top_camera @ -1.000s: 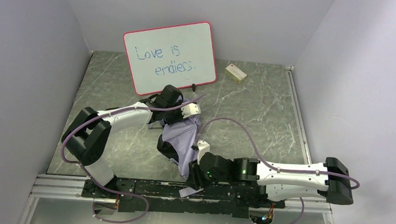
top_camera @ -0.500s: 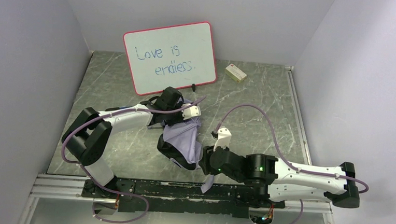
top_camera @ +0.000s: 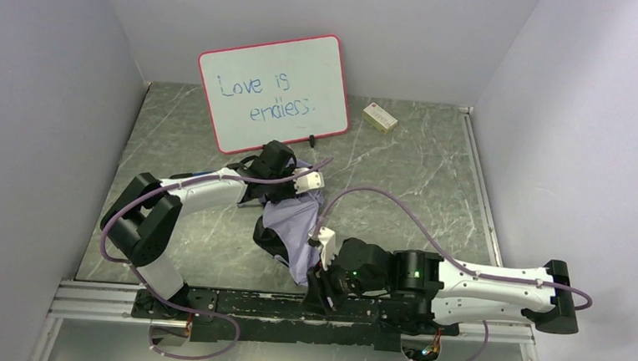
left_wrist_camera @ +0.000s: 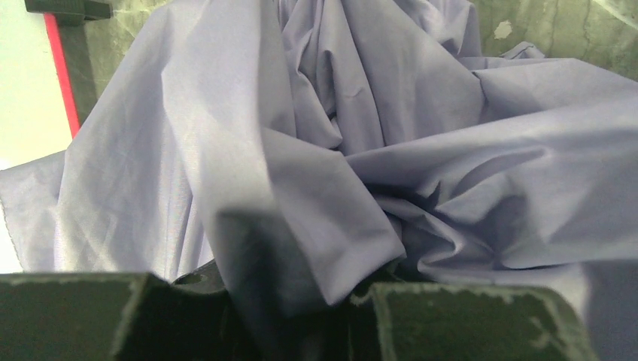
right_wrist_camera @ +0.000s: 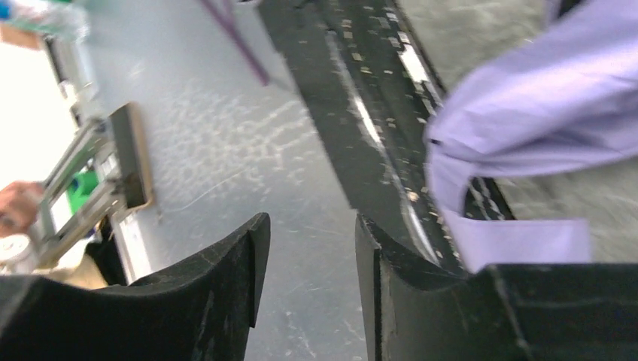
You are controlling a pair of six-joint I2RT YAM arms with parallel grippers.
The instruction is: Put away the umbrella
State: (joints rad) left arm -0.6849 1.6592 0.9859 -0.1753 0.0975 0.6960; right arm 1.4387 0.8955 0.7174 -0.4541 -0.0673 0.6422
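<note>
The counter [top_camera: 416, 178] is dark grey-green stone with pale veins. Plain pale walls close it in: a left wall [top_camera: 34, 130], a far wall [top_camera: 408, 35] and a right wall [top_camera: 585, 147]. A red-framed whiteboard [top_camera: 275, 90] with blue handwriting leans against the far wall. A small cream box [top_camera: 380, 117] lies to its right, near the far edge. A scuffed black rail [top_camera: 258, 302] runs along the near edge. The light is soft and even.

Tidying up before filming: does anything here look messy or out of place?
The umbrella lies crumpled on the table, fabric bunched rather than rolled, and its strap dangles loose over the rail beside the open right pincer.
</note>
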